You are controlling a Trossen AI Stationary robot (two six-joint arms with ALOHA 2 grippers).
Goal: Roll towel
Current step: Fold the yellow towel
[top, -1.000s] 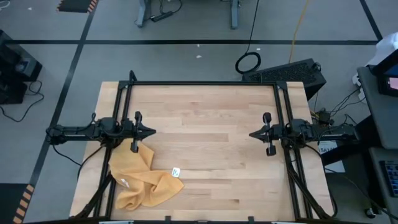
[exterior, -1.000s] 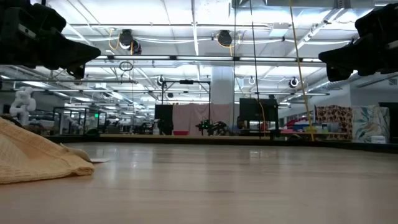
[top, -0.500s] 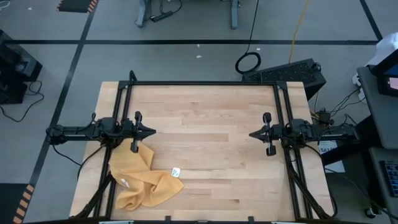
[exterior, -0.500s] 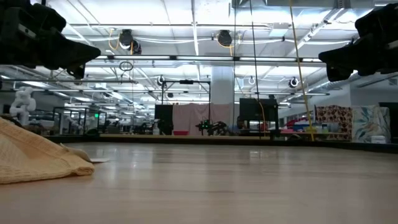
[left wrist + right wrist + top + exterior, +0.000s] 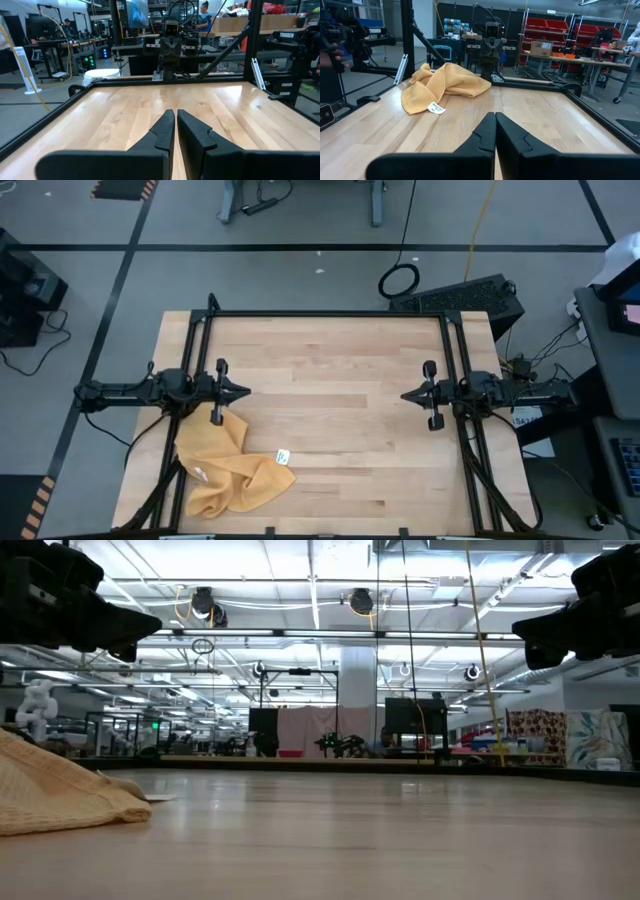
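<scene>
We see the towel point(image 5: 232, 470) lying crumpled at the lower left of the worktop point(image 5: 340, 370), its white tag point(image 5: 283, 457) on its right edge. The left claw point(image 5: 243, 391), closed and empty, hovers just above it; the right claw point(image 5: 405, 395), also closed and empty, waits well apart at the right.

floor point(image 5: 300, 275): grey, taped lines | shelving point(image 5: 547, 37): red bins | ceiling: striplights

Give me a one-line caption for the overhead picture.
Crumpled yellow towel lies near the wooden table's front-left corner; left gripper and right gripper wait, fingers shut.
</scene>
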